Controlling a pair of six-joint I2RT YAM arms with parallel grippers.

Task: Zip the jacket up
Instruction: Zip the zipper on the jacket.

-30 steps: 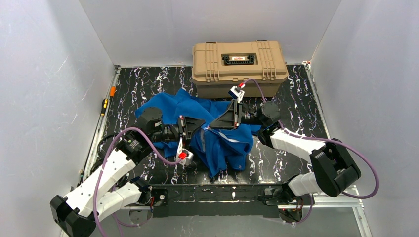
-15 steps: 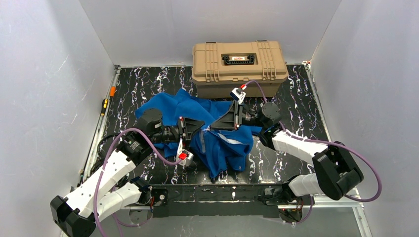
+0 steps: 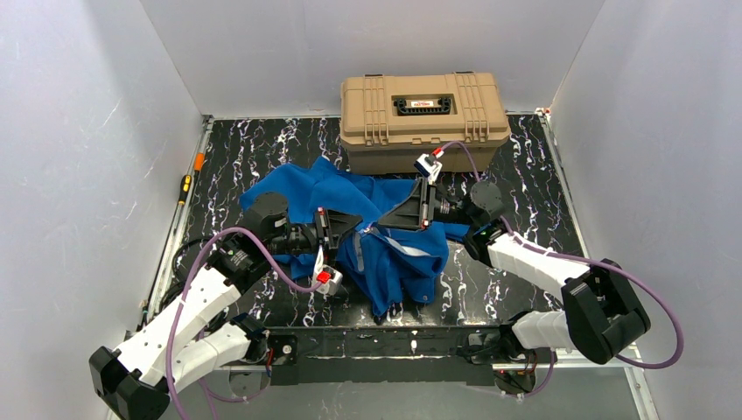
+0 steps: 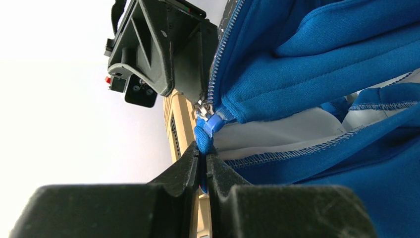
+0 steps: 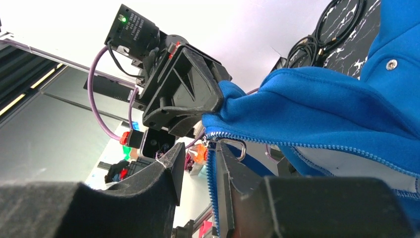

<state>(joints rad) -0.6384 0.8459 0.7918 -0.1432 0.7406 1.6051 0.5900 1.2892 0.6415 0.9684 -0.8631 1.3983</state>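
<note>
At the left edge of the black marbled table (image 3: 542,188) lay a screwdriver (image 3: 185,186) with a black and orange handle. The left arm (image 3: 188,302) reached in from the near left. The left gripper (image 4: 203,156) was pinched tight on a small fold of blue fabric at the end of the zipper, its jaws all but meeting with only the cloth between them.

The jacket (image 3: 306,194) lay crumpled in the middle of the table, spreading from far left to near right, with its front edge held up between the two grippers. Pale grey lining (image 4: 277,134) showed under the blue hem, and a row of light zipper teeth (image 4: 218,59) ran up from the pinched corner.

Just right of that corner the right gripper (image 5: 198,154) faced the left one, tip to tip. Its jaws stood narrow but parted. The loose zipper strip (image 5: 212,183) hung in the gap beside one finger, and the metal pull (image 5: 234,147) sat just at the fingertips. Whether a pad touched the pull could not be told. A silver snap (image 5: 392,64) sat on the blue cloth further right.

Beyond the jacket, at the far edge, stood a closed tan hard case (image 3: 424,109). The right arm (image 3: 534,262) came in from the near right.
</note>
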